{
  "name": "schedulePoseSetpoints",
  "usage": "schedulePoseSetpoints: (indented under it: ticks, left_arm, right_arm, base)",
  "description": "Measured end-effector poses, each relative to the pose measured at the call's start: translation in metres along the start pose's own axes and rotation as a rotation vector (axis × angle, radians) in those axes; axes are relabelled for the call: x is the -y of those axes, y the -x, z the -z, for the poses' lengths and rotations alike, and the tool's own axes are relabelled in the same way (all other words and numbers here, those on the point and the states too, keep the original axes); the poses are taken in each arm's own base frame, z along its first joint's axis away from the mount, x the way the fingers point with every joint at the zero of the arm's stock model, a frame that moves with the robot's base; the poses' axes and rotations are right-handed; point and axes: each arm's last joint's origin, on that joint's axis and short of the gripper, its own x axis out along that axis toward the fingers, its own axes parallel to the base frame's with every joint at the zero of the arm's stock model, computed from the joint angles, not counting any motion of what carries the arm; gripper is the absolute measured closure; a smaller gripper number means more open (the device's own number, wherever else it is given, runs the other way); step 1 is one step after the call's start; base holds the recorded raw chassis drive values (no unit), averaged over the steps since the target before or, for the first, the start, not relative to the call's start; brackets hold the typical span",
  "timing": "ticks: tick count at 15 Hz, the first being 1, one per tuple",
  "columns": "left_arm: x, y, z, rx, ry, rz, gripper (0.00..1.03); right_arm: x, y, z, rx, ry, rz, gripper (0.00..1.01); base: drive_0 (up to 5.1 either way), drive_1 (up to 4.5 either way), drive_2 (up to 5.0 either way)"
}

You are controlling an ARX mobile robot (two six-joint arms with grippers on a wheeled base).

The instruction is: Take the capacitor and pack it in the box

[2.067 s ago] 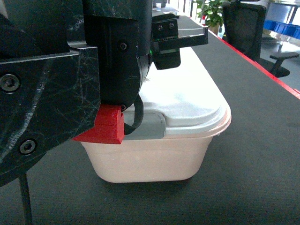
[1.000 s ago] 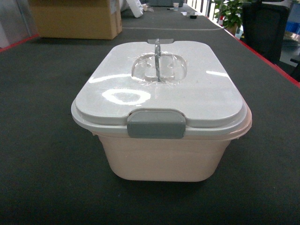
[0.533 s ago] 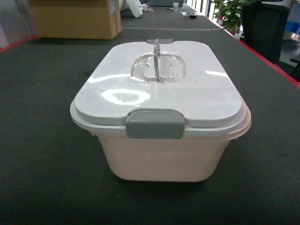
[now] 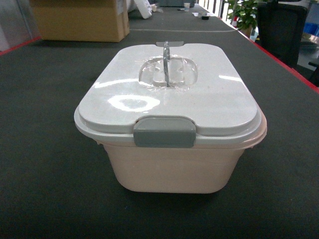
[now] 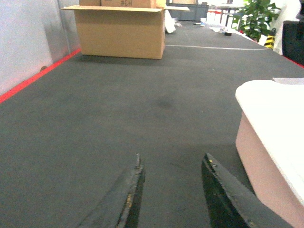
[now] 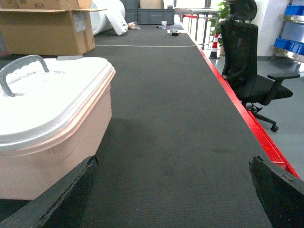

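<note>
The box [image 4: 169,167] is a pale pink tub standing in the middle of the dark table. Its white lid [image 4: 199,104] is on, the grey latch [image 4: 164,132] faces me, and the grey handle [image 4: 167,69] stands upright. No capacitor shows in any view. Neither gripper appears in the head view. My left gripper [image 5: 173,159] hangs low over bare mat, partly closed and empty, with the box [image 5: 256,156] just to its right. My right gripper [image 6: 173,161] is open wide and empty, with the box [image 6: 61,137] to its left.
A brown cardboard carton [image 4: 79,20] stands at the far left of the table. The red table edge [image 6: 247,118] runs along the right, with a black office chair [image 6: 244,57] beyond it. A plant [image 4: 244,12] and blue bins [image 6: 292,9] stand farther back.
About two seconds ago a black arm with a red part filled the head view over the box; it has left that view. The box has barely moved over the last second.
</note>
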Motion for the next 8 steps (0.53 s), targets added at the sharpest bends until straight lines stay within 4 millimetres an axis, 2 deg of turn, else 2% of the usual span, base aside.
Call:
schedulePoseSetpoints:
  ticks: [1, 4, 8]
  left_arm:
    - [0.000, 0.024, 0.012, 0.002, -0.001, -0.002, 1.01]
    - [-0.001, 0.043, 0.021, -0.004, -0.001, -0.003, 1.01]
    - [-0.001, 0.058, 0.027, -0.002, -0.001, -0.002, 1.01]
  right_arm:
    - [0.000, 0.000, 0.000, 0.000, 0.000, 0.000, 0.03]
    - [0.000, 0.000, 0.000, 0.000, 0.000, 0.000, 0.03]
    - [0.000, 0.000, 0.000, 0.000, 0.000, 0.000, 0.03]
  base:
    - [0.0, 0.00, 0.0]
    - [0.0, 0.00, 0.0]
    - [0.0, 0.00, 0.0]
